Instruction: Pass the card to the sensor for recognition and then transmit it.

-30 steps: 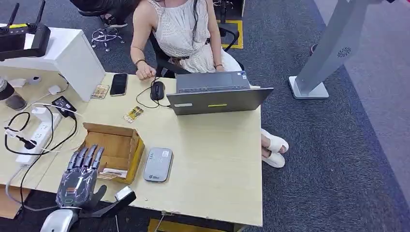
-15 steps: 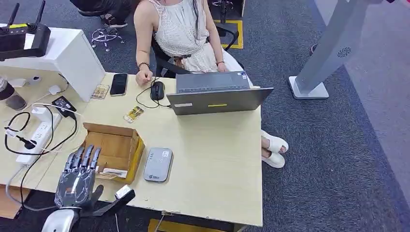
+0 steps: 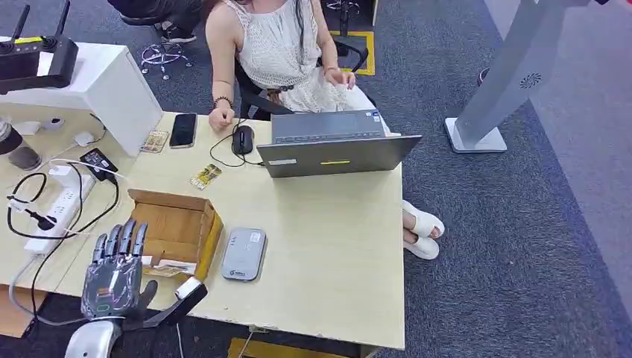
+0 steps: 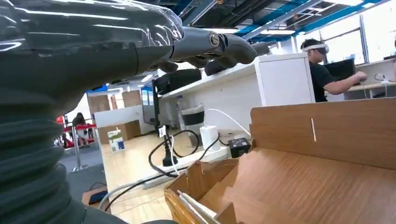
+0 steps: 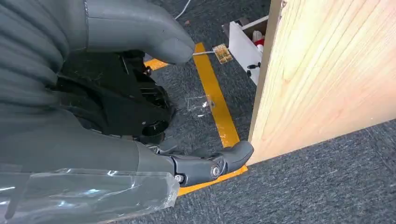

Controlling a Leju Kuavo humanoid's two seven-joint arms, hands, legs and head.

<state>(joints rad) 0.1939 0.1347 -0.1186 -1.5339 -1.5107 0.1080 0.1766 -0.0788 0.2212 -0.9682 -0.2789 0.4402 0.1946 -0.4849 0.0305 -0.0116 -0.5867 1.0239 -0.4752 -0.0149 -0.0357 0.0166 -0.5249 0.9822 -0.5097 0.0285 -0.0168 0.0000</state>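
- My left hand (image 3: 113, 277) hovered flat at the near edge of the desk (image 3: 335, 246), fingers straight and slightly apart, holding nothing, just beside the open cardboard box (image 3: 177, 230).
- The card (image 3: 173, 267) lay on the box's near flap, untouched; the grey sensor (image 3: 244, 253) sat just beside the box on the desk.
- By my reckoning the task had barely begun: card not yet picked up, nothing presented to the sensor, nothing handed over.
- A person (image 3: 279, 52) sat across the desk behind a laptop (image 3: 335, 145), likely the one to receive the card.
- My left wrist camera looked low across the box's brown interior, my fingers (image 4: 219, 46) stretched above it, and showed white card edges in the box's near corner, a detail the head view left unclear.
- My right wrist camera showed my right hand (image 5: 154, 140) hanging by the desk's wooden side over grey carpet, fingers loosely apart, holding nothing.
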